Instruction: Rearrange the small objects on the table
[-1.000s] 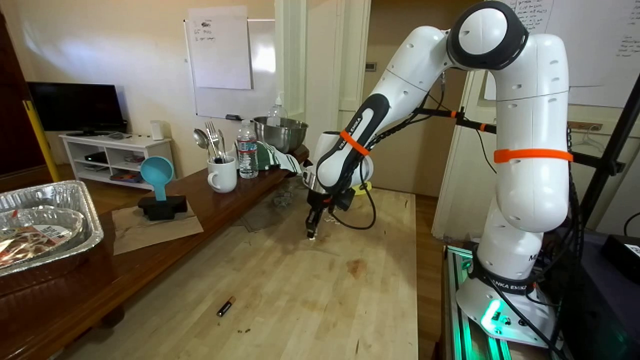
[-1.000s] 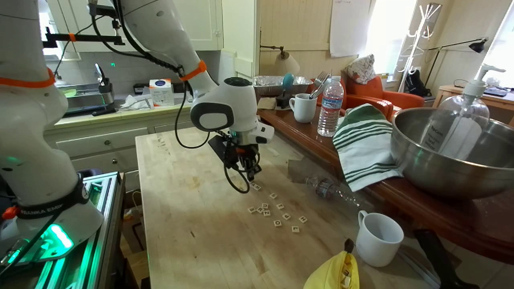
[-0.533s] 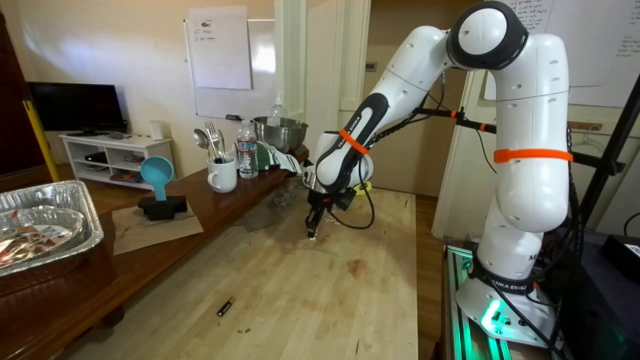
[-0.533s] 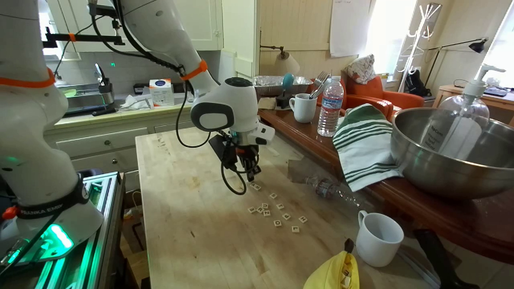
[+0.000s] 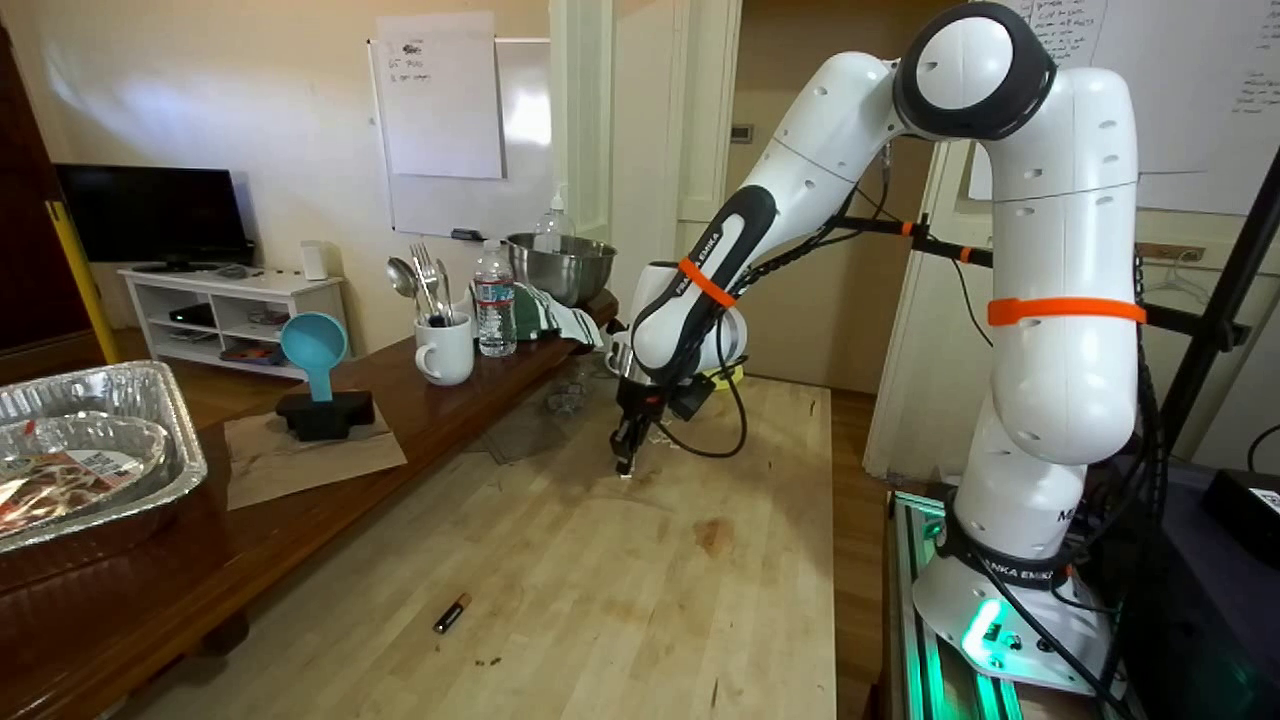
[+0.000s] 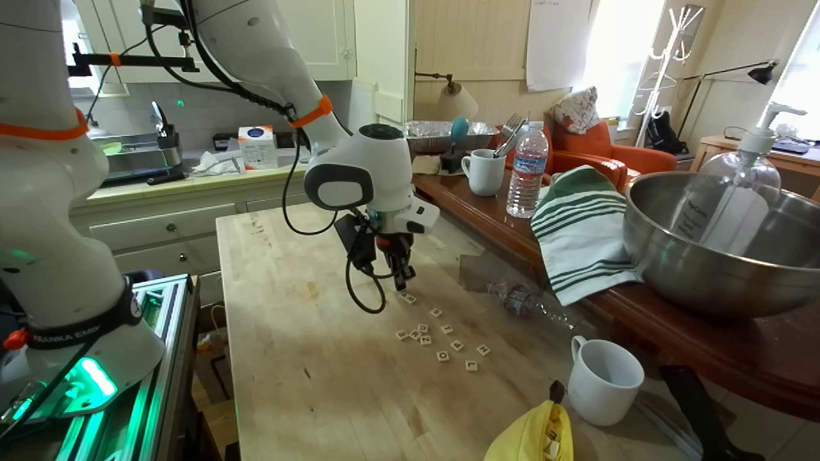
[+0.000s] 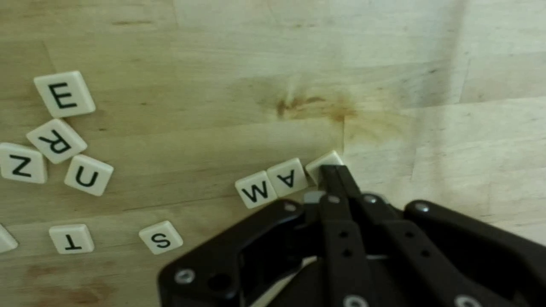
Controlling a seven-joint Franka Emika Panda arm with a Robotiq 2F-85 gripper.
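Note:
My gripper [image 7: 335, 167] is shut, its fingertips together. They stand over a white letter tile [image 7: 322, 162] and hide its letter. The tips are low at the table [image 5: 600, 600], also seen in both exterior views; whether they touch the tile I cannot tell. A tile marked A [image 7: 287, 177] and an M-or-W tile [image 7: 256, 189] lie side by side, just left of it in the wrist view. Further left lie tiles E [image 7: 64, 94], R [image 7: 57, 140], U [image 7: 88, 175], S [image 7: 161, 237] and T [image 7: 71, 239]. Several tiles also show in an exterior view, such as L [image 6: 471, 365]. A battery [image 5: 452, 612] lies on the table.
A yellow pouch [image 6: 532, 432], a white mug [image 6: 605, 381] and a black handle [image 6: 698, 410] are at one end of the table. A plastic bottle [image 6: 525, 301] lies beside the dark bench [image 5: 330, 510]. The bench bears a cutlery mug [image 5: 445, 350] and a steel bowl [image 5: 565, 270].
My gripper has turned slightly and its tips have shifted a very little; its hanging cable has swung along. The tiles in the exterior views look still.

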